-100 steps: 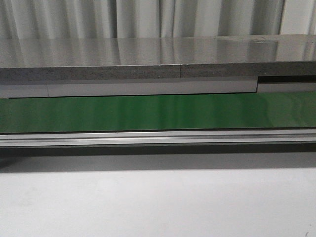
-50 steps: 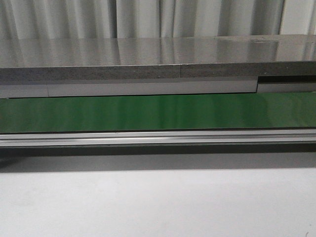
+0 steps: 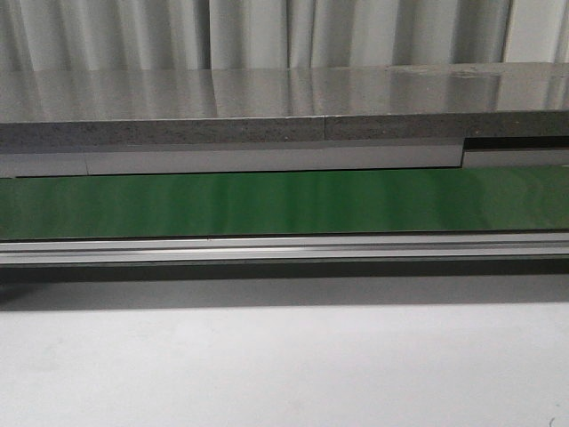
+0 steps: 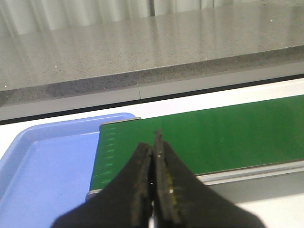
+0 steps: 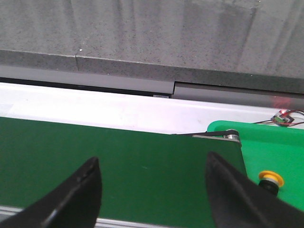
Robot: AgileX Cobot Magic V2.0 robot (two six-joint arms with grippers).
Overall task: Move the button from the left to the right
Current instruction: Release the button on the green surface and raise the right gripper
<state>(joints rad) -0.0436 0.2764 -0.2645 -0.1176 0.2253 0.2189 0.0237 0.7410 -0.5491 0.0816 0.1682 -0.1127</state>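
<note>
Fingers first: my left gripper (image 4: pixel 153 190) has its two black fingers pressed together with nothing between them, hanging over the near edge of the green belt (image 4: pixel 213 137) at its left end. Beside that end sits a blue tray (image 4: pixel 42 166), bare as far as I can see. My right gripper (image 5: pixel 152 190) is spread wide, also holding nothing, above the belt's right end.

Beyond my right fingertip (image 5: pixel 228 190), just past the belt's end roller, the button (image 5: pixel 270 179) sits in a green tray (image 5: pixel 266 152), yellow cap up, its black body mostly hidden behind my finger. So it already lies at the right side, and I judge the move largely done.

Such a part is likely light, rigid plastic, and the domed cap looks slippery. I would take it by the flat sides of the black body, not the cap.

Farthest off runs the grey stone counter (image 3: pixel 284 98), with pale curtains (image 3: pixel 267 31) behind.
</note>
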